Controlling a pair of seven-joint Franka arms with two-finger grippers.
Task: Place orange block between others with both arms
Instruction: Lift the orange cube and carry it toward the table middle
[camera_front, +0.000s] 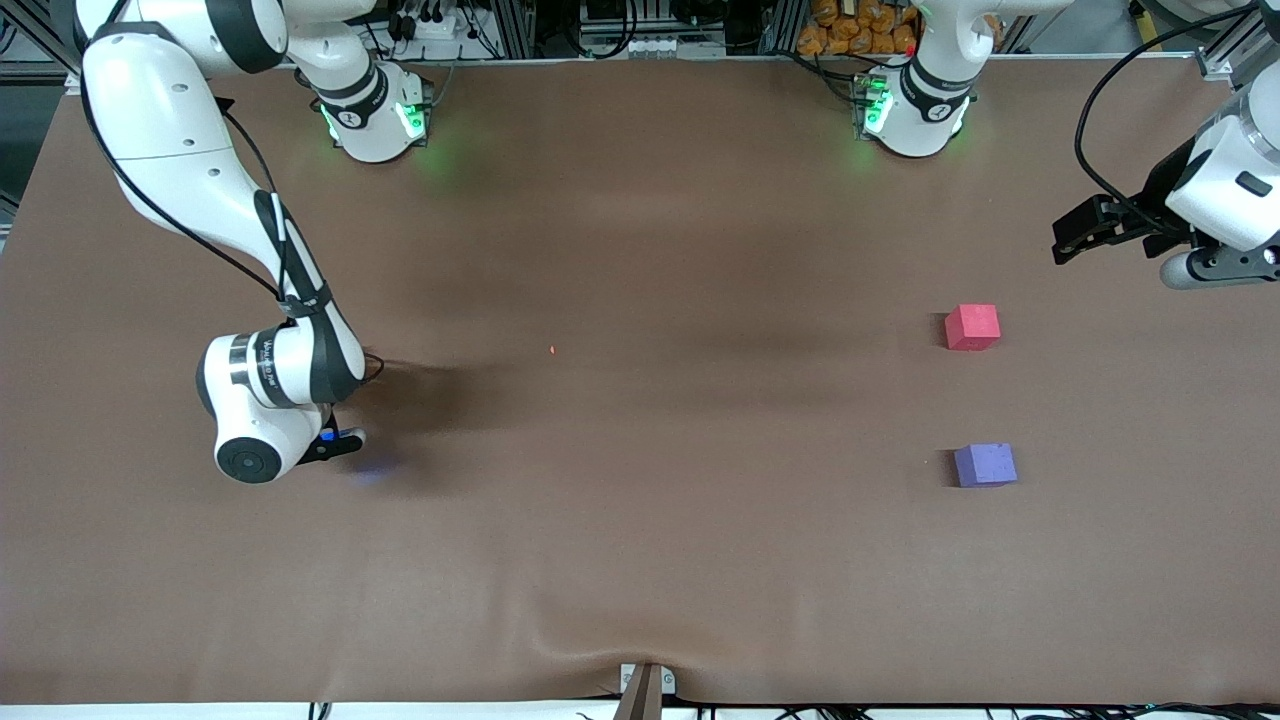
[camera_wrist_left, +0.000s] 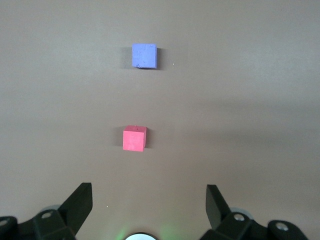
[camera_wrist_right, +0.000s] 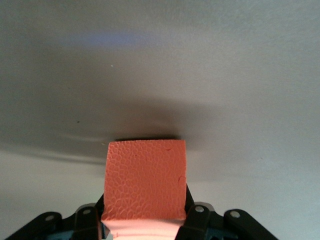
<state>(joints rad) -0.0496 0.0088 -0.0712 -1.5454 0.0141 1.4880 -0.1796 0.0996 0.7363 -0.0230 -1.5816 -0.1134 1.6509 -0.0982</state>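
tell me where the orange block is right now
The orange block sits gripped in the right claw, low over the table at the right arm's end.

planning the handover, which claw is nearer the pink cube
Left. The left claw hangs by the pink cube; the right claw is at the right arm's end.

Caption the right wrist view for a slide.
Right hand shut on the orange block, low over the brown table.
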